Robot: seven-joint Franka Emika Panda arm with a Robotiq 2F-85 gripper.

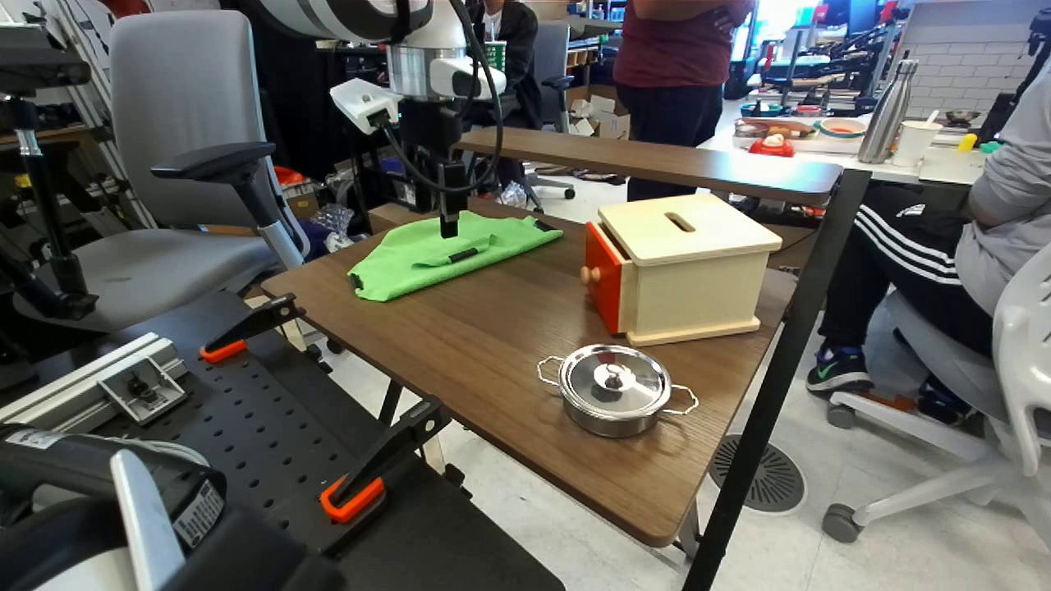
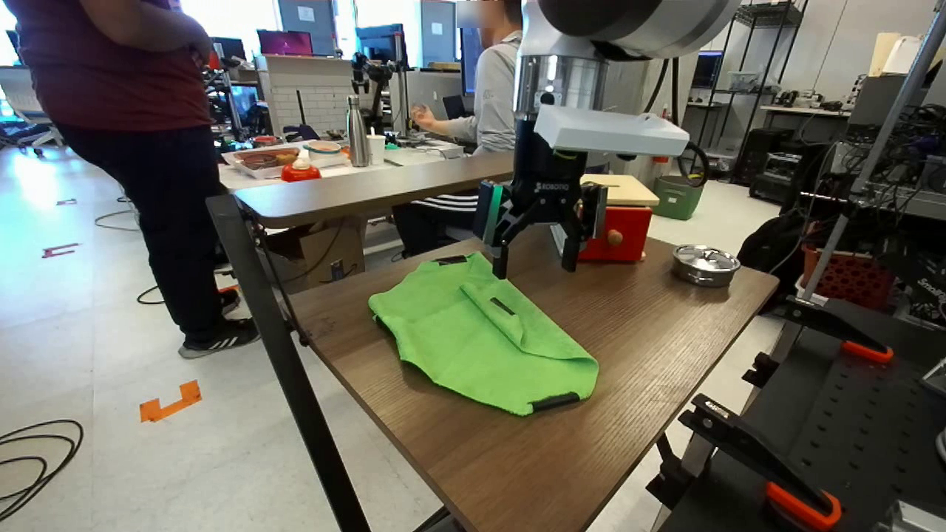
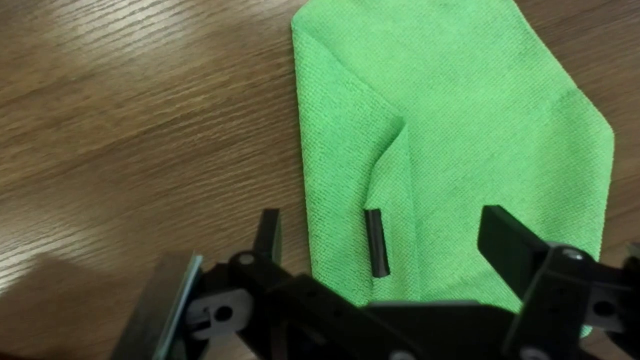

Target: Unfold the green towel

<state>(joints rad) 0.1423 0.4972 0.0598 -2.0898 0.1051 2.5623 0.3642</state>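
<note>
The green towel lies on the brown table in both exterior views [image 1: 402, 267] [image 2: 473, 347] and fills much of the wrist view [image 3: 465, 130]. It is partly folded: one side is turned over onto itself, with a raised flap. The flap bears a black strip [image 3: 377, 243], which also shows in an exterior view [image 2: 502, 306]. More black strips sit at the towel's edges. My gripper [image 2: 535, 264] is open and empty above the folded side, apart from the cloth. In the wrist view the fingers [image 3: 380, 215] stand wide, one over bare wood, one over the towel, with the strip between.
A wooden box [image 1: 698, 283] with a red drawer front stands on the table [image 1: 484, 328] beyond the towel. A lidded metal pot [image 1: 616, 394] stands near the table's end. A raised shelf [image 1: 657, 160] runs along one side. Black clamps [image 2: 768, 458] sit on the adjoining black bench.
</note>
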